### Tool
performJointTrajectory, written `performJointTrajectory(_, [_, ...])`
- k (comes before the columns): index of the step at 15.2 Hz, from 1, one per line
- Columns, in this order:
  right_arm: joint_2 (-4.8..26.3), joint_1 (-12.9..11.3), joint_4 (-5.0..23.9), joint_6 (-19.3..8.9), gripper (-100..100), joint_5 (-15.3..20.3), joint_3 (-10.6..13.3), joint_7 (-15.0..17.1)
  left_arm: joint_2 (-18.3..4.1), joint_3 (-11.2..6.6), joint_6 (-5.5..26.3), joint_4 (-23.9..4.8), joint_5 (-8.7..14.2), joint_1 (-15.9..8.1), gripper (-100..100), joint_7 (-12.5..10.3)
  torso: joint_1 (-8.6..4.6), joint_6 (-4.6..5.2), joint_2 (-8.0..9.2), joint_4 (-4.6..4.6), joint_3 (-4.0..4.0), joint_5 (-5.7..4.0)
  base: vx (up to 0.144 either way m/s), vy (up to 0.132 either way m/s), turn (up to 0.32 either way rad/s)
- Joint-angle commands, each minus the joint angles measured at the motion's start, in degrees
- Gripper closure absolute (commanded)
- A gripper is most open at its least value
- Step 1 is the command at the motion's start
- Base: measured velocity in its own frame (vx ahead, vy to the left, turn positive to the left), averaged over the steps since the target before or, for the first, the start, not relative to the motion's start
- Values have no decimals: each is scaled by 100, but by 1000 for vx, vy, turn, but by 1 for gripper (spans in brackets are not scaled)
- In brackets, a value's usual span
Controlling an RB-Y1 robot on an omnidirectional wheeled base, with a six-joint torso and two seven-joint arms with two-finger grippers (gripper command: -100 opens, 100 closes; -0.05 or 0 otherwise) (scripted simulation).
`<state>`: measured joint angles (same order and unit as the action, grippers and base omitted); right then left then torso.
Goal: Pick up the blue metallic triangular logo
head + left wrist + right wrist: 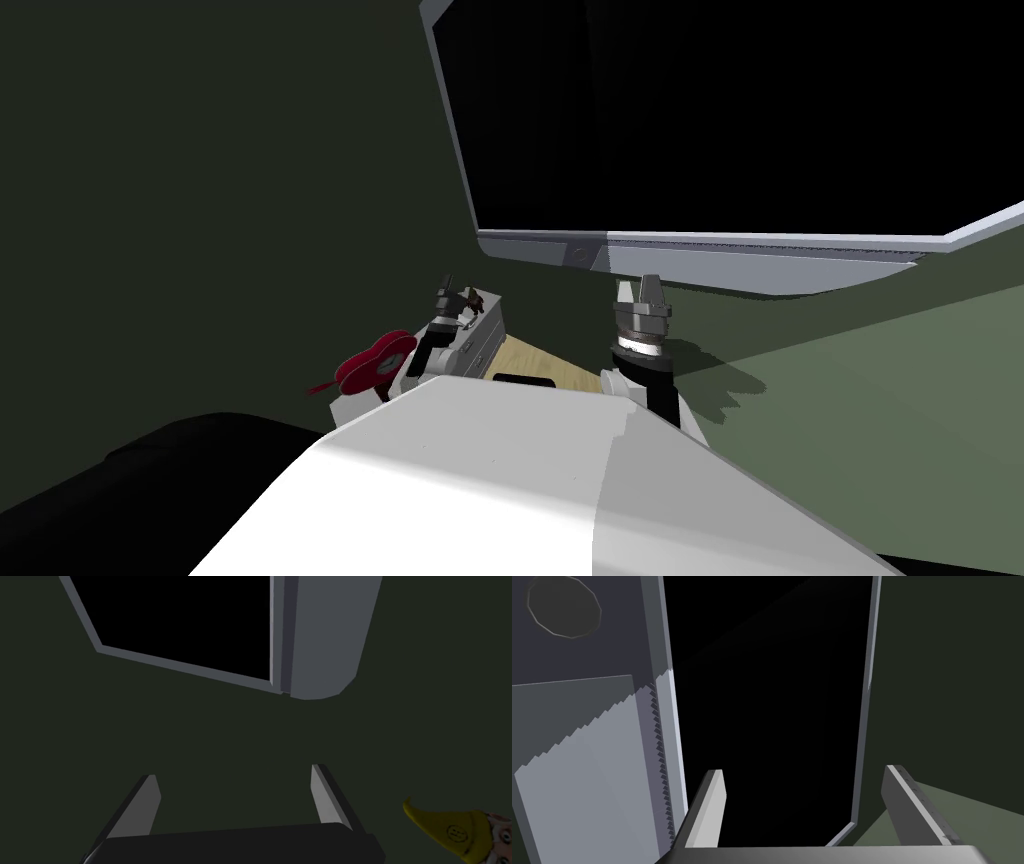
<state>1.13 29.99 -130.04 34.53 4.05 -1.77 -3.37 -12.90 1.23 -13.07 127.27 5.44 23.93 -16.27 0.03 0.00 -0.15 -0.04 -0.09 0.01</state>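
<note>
A dark green wall (200, 150) fills the far side, carrying a big grey-framed black screen (700, 120). Near me is a wooden tabletop (530, 360). My left gripper (235, 776) and right gripper (802, 773) are spread and empty. I can't place the blue logo; I judge this the search step, and next I'd aim down over the tabletop.

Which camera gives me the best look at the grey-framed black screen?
Head view: the grey-framed black screen shows most fully there, with its whole lower edge. The left wrist view catches a corner; the right wrist view a close strip of panel and frame.
</note>
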Motion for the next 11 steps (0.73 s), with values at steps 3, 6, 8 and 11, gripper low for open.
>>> performJointTrajectory(3, [0,0,0,0,0,0,0,0,-118,-49,404,-126,137,-77,-100,-178,0,0,-1,0,0,0,29,1,9])
performJointTrajectory(6, [0,0,0,0,0,0,0,0,-207,-81,718,-227,253,-131,-100,-326,0,0,1,0,1,0,27,3,9])
performJointTrajectory(8, [0,0,0,0,0,0,0,0,-293,-114,1010,-332,373,-187,-100,-481,0,0,1,1,1,0,34,3,11])
performJointTrajectory(11, [0,0,0,0,0,0,0,0,-376,-148,1306,-441,498,-244,-100,-640,1,0,0,0,0,0,31,4,9])
